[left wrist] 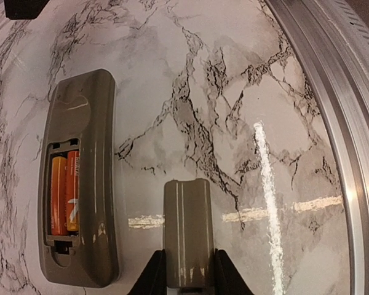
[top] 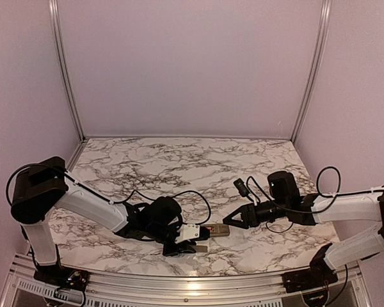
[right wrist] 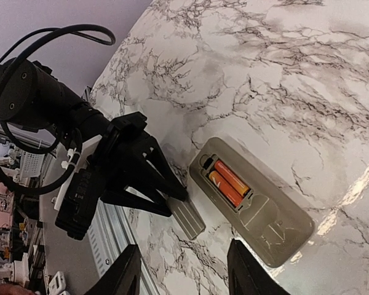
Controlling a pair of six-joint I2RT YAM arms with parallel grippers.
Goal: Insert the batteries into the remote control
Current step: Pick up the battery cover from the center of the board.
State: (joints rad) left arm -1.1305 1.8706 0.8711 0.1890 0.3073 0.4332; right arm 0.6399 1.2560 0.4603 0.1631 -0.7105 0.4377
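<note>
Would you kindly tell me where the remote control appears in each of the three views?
Top external: remote control low, just right of centre.
Left wrist: left side, back up.
Right wrist: lower right of centre.
Shared landmark: orange batteries in its recess.

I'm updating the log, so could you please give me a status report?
Left gripper shut on cover plate, beside remote control. Right gripper open, close by it. Both batteries in recess, cover not yet on. Nothing blocking recess.
</note>
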